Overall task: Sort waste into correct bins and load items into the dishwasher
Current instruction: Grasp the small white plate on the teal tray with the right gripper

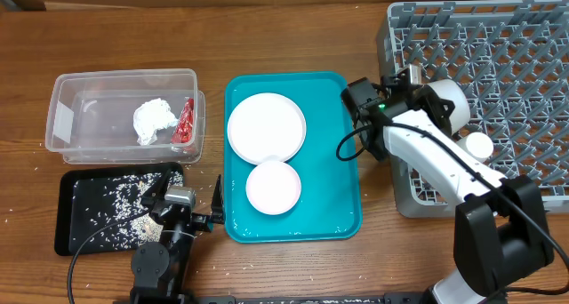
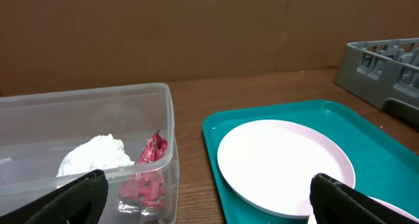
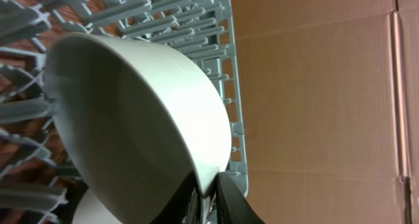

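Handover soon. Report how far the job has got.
Done: napkin and wrapper in the tub, rice on the black tray, one cup in the rack. In hand: right tool holds a bowl at the rack. Remaining: plate and small bowl on the teal tray.

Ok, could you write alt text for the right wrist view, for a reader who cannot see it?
A white bowl fills the left of the picture, pinched at its rim by the dark jaws at the bottom edge. Behind it is a grey dish rack with pegs, and brown cardboard fills the right side.
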Robot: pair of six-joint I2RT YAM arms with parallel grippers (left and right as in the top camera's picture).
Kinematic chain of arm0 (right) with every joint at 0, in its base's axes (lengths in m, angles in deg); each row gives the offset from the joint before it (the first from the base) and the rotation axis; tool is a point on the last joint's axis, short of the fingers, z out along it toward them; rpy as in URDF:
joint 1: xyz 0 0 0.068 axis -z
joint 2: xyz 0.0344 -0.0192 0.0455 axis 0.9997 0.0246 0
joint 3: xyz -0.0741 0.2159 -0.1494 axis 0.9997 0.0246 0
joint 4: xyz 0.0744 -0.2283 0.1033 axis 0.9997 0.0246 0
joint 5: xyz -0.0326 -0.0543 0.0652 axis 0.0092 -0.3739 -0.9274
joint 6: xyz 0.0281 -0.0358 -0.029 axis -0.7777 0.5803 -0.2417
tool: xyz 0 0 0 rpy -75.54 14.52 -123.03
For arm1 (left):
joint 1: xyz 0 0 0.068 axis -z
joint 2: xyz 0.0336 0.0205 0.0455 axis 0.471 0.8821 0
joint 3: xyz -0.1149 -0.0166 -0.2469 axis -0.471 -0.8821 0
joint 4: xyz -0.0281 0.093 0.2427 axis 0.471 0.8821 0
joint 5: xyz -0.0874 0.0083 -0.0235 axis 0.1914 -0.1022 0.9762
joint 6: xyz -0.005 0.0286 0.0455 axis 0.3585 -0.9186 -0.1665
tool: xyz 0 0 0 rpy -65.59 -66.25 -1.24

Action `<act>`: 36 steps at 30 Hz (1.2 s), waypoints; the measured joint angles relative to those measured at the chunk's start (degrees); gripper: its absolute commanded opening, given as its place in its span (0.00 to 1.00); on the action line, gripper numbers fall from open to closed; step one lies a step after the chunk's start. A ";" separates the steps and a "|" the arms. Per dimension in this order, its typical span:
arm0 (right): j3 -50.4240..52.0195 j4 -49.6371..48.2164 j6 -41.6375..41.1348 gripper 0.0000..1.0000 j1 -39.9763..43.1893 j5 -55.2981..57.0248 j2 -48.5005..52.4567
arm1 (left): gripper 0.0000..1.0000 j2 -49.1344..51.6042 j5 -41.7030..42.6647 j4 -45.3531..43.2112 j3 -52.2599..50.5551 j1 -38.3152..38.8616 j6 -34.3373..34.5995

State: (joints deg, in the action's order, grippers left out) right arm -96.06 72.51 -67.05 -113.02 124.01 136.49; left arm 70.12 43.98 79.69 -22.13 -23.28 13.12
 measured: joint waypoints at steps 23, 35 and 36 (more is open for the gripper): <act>-6.36 2.56 -6.10 0.51 -13.27 -41.35 -7.19 | 1.00 0.00 0.00 0.02 0.00 0.00 0.00; -6.32 -4.90 -19.63 0.43 -15.13 -84.43 -3.34 | 1.00 0.00 0.00 0.00 0.00 0.00 0.00; -5.33 -4.83 -21.20 0.44 -15.52 -85.40 -1.90 | 1.00 0.00 -0.02 0.00 0.00 0.00 0.00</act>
State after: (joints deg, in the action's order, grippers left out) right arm -101.39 67.68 -88.25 -128.54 38.61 134.59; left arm 70.12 43.96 79.69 -22.13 -23.28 13.12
